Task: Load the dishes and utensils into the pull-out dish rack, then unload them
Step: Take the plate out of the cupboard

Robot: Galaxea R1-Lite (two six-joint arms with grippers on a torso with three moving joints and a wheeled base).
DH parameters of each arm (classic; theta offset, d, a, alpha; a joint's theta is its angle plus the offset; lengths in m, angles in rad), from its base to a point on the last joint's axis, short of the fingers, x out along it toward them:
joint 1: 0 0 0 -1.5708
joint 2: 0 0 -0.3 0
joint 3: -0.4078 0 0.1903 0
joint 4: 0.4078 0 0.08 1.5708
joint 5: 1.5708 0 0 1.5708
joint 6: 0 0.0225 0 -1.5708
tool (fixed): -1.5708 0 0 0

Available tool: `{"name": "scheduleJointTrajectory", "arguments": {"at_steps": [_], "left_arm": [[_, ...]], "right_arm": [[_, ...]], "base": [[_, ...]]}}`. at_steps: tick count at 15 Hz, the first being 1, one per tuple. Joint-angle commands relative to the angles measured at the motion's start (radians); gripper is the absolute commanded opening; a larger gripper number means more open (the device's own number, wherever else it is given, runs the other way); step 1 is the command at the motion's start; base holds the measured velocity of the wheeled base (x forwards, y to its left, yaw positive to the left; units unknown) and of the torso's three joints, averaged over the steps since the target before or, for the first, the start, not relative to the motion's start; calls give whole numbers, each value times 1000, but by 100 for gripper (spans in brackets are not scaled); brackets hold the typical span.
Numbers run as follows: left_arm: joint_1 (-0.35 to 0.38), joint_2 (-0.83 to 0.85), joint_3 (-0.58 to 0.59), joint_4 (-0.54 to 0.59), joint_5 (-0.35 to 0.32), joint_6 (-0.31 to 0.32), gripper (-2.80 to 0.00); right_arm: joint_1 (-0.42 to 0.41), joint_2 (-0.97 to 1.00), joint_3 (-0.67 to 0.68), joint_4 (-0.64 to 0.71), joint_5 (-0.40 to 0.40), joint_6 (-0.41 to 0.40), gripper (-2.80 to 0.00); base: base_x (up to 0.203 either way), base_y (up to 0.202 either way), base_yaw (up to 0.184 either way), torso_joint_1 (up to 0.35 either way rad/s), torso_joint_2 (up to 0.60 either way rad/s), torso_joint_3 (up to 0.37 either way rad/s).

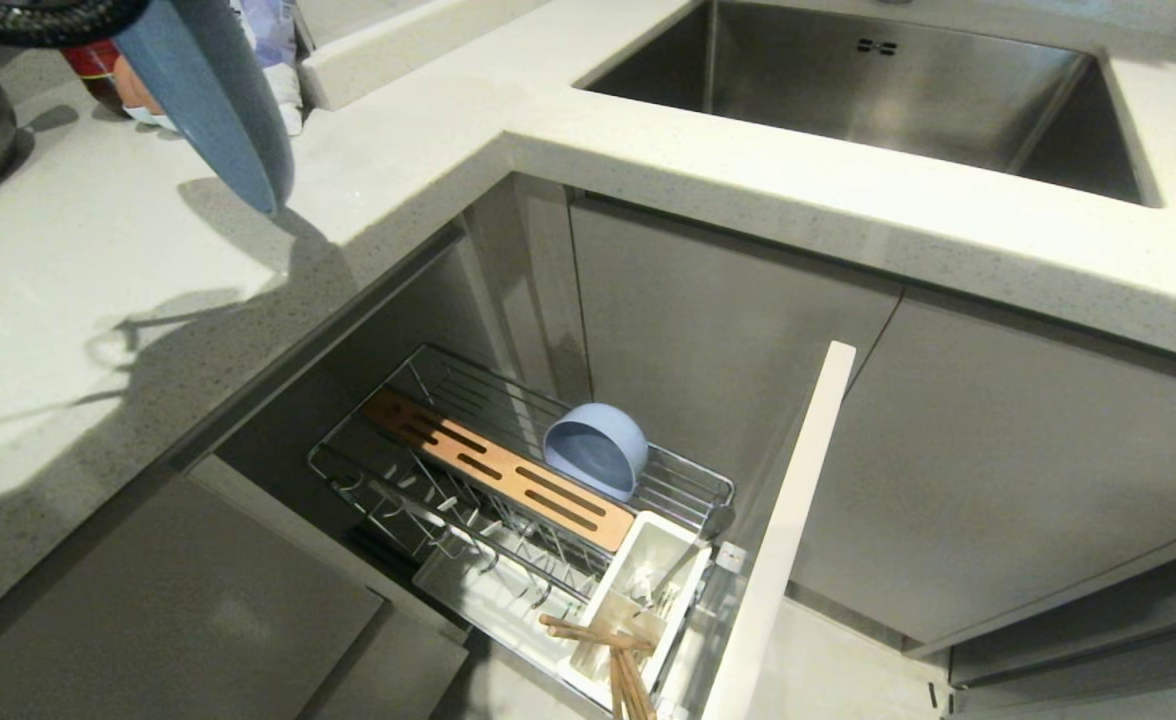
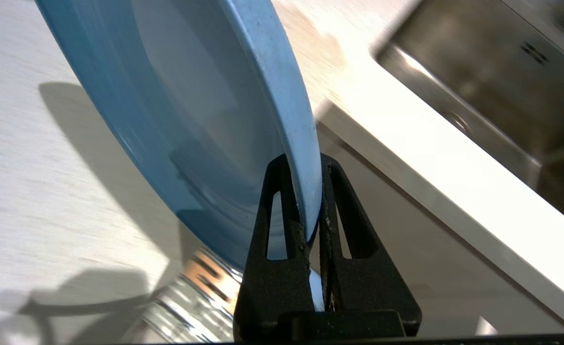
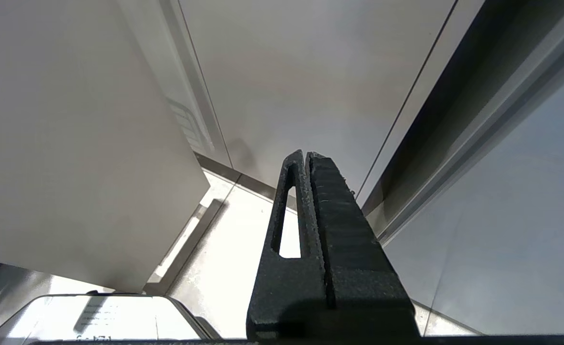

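Your left hand [image 2: 312, 225] is clamped on the rim of the light-blue plate [image 1: 213, 95], one finger on each face, and carries it edge-on above the counter [image 1: 98, 300] at the far left. The plate looks like a stiff, matte ceramic piece: moderately heavy for a rim pinch, breakable, and likely to pivot in the grip if you swing it fast. You have only a narrow bite at the edge, so keep the plate hanging close to vertical and move smoothly; a knock against the counter's lip could chip it or twist it loose.

The pull-out dish rack [image 1: 368, 470] stands open below the counter edge, a chrome wire basket with a wooden slotted strip [image 1: 493, 470] along its middle. The matching bowl [image 1: 596, 450] already rests on its side at the far edge of the basket. The chopsticks [image 1: 613, 655] lean out of the white utensil caddy [image 1: 648, 580] at the near right end. The upright wire prongs on the near side of the strip appear free, and judging by their shape they suit the plate.

Your right hand [image 3: 306, 158] is closed on nothing, parked low beside the cabinet fronts. The counter is pale speckled stone, smooth and hard, with a steel sink [image 1: 888, 90] sunk in at the far right.
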Motion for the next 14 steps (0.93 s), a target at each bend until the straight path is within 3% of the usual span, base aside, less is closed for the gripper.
{"name": "scheduleJointTrajectory", "arguments": {"at_steps": [1, 5, 9, 14], "left_arm": [[66, -49, 0, 5, 4, 17, -280], [195, -116, 3, 21, -1, 89, -280], [368, -208, 11, 265, -23, 154, -280], [530, -223, 22, 452, -28, 160, -280]], "right_arm": [[0, 0, 0, 0, 0, 0, -280], [0, 0, 0, 0, 0, 0, -280], [0, 0, 0, 0, 0, 0, -280], [0, 0, 0, 0, 0, 0, -280]], "base": [[0, 0, 0, 0, 0, 0], [0, 0, 0, 0, 0, 0], [0, 0, 0, 0, 0, 0], [0, 0, 0, 0, 0, 0]]}}
